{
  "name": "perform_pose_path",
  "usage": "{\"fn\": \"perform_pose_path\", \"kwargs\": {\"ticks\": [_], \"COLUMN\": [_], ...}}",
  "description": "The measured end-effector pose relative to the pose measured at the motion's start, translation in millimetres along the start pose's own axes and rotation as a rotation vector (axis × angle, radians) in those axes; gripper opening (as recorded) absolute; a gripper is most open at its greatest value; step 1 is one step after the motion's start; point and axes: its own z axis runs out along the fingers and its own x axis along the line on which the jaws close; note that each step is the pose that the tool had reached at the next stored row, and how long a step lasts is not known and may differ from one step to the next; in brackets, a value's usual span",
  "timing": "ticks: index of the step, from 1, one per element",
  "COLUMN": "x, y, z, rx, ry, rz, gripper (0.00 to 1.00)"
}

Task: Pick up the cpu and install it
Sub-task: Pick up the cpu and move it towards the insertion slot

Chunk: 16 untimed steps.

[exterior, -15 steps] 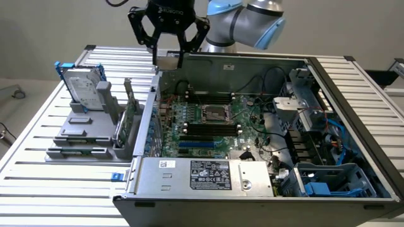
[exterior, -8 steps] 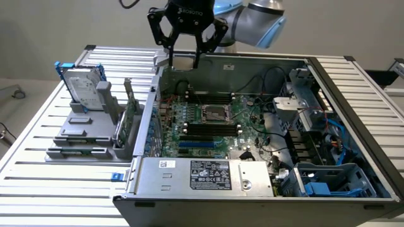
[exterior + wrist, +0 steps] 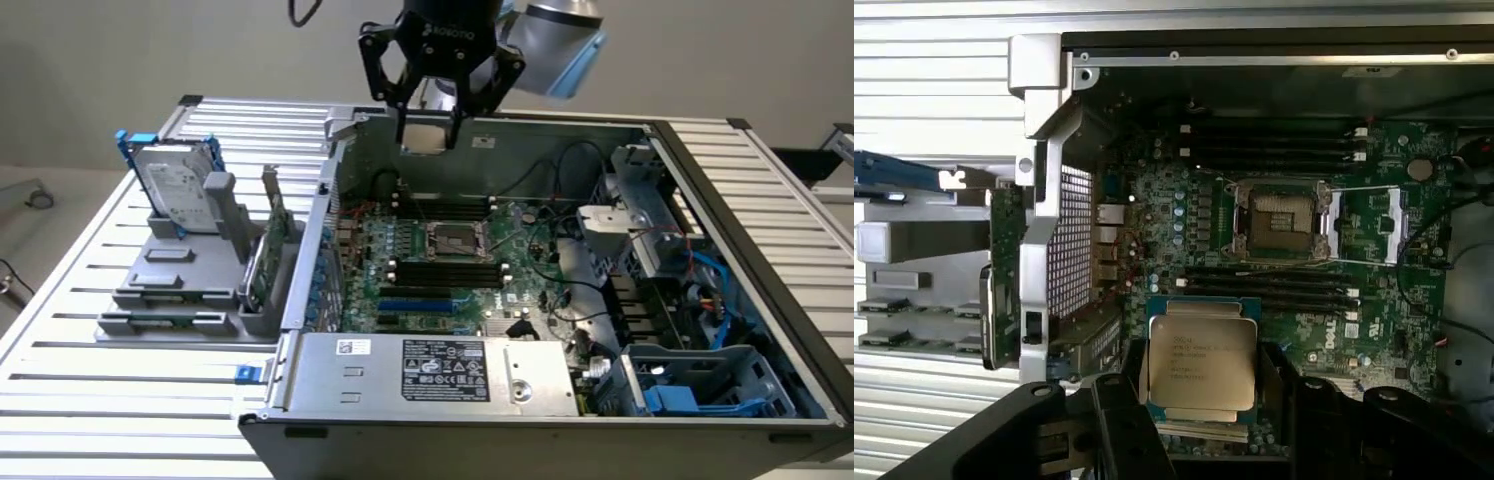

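The claw [image 3: 429, 122] of the lone arm hangs above the open computer case [image 3: 747, 300]. Its dark fingers [image 3: 1120, 408] are set fairly wide and closed on two opposite edges of the cpu [image 3: 1201, 358]. The chip rides flat between them, pale metal top and printed lettering turned up toward the wrist camera.

The socket [image 3: 451, 238] sits on the green motherboard [image 3: 534, 250] at the floor of the case, and everything turns on how the chip lies from it. In the exterior view the cpu is held high above the socket, back toward the case's far wall and slightly to the exterior view's left of it, well apart and not yet over the opening. In the wrist view the chip's edges appear to run roughly parallel with the socket's metal frame. The socket's dark centre looks bare, and a hinged frame [image 3: 1369, 225] stands swung open just beside it.

Black memory slots [image 3: 441, 270] flank the socket on two sides. Well off to the exterior view's left of the socket, outside the case, a hard drive [image 3: 180, 185] stands upright in a grey rack on the slatted bench [image 3: 120, 400].
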Motion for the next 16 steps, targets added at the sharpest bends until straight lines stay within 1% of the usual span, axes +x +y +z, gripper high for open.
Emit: {"fn": "perform_pose_path", "kwargs": {"ticks": [4,9,11,12,16], "x": [-18.7,-42.5,-50.9,-53.0,-55.3], "y": [0.8,6.6,11.2,14.1,30.3], "z": [4.5,11.0,14.0,15.5,23.2], "rx": [0.0012,0.0019,0.0017,0.0019,0.0018], "ry": [0.0001,0.0001,0.0000,0.0002,0.0000], "rz": [0.000,0.000,0.000,0.000,0.000], "gripper": [0.54,0.54,0.54,0.54,0.54]}}
